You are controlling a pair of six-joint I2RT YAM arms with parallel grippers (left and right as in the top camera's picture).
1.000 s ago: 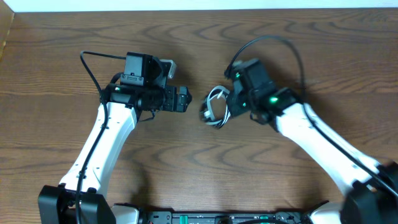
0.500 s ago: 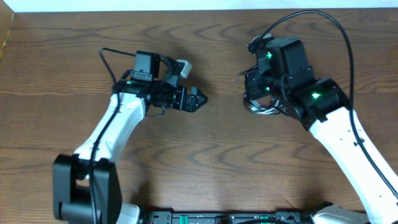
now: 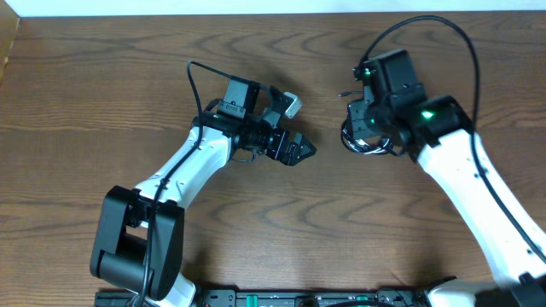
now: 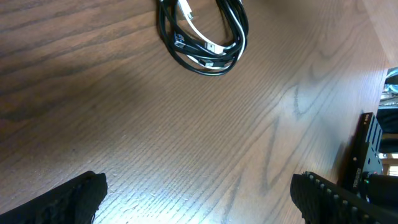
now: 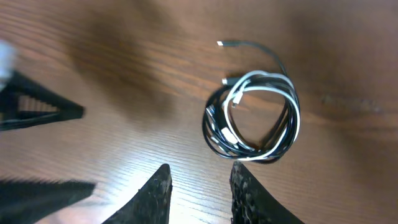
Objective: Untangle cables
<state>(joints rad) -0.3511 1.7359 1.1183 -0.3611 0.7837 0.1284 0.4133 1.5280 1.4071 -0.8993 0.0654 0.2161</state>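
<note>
Dark wood-grain table (image 3: pixel 102 85) seen from above and from both wrists, bearing one cable coil (image 5: pixel 252 115) near its far middle. The coil consists of two thin cords wound together into a single small ring: one black cord (image 5: pixel 261 46), whose free end with a small plug (image 5: pixel 221 43) strays out on the coil's far side, and one white cord (image 5: pixel 292 118), looped among the black turns. The coil lies flat on the wood and nothing holds it.

Two grippers are present. The right gripper (image 5: pixel 199 194) hovers directly over the coil's near edge, jaws parted by a narrow gap and empty. The left gripper (image 4: pixel 199 202) stands off to the coil's left, apart from it, jaws spread fully wide and empty, fingers aimed toward the coil.

Likely hazards:
- **Gripping both cords at once:** The turns lie touching one another. A narrow pinch lowered onto the ring would probably catch black and white together, so the whole bundle lifts unseparated.
- **Tightening the tangle:** Pulling one loop while the other arm has no hold on the coil may draw the tangle tighter or simply drag it across the smooth wood.
- **Missing the cord:** The cords are thin and flat against the wood, so fingertips may close above them or scrape the surface.
</note>
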